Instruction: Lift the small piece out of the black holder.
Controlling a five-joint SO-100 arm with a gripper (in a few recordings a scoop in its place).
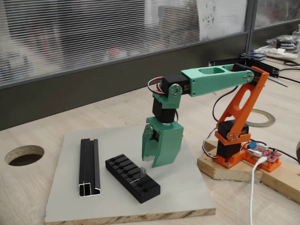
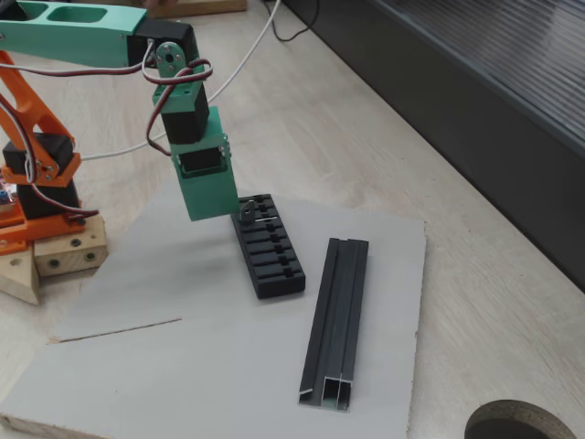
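- Hovering just beside the black holder [image 1: 132, 178], the green tool [image 1: 153, 157] points down with its jaws parted and nothing held.
- Small piece [image 1: 142, 174] sits in a slot of the holder, near its end under the tool.
- Best, I reckon: centre over the piece, descend straight, pinch gently, lift vertically.
- Black rail [image 1: 89, 167] lies apart from the holder, clear.

Workshop or lab, raw wooden bench [image 1: 93, 112] with round cable hole [image 1: 24, 155], glass partition blinds [image 1: 93, 33]

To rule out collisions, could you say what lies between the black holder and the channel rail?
Only bare grey board separates the black holder from the channel rail, in both fixed views.
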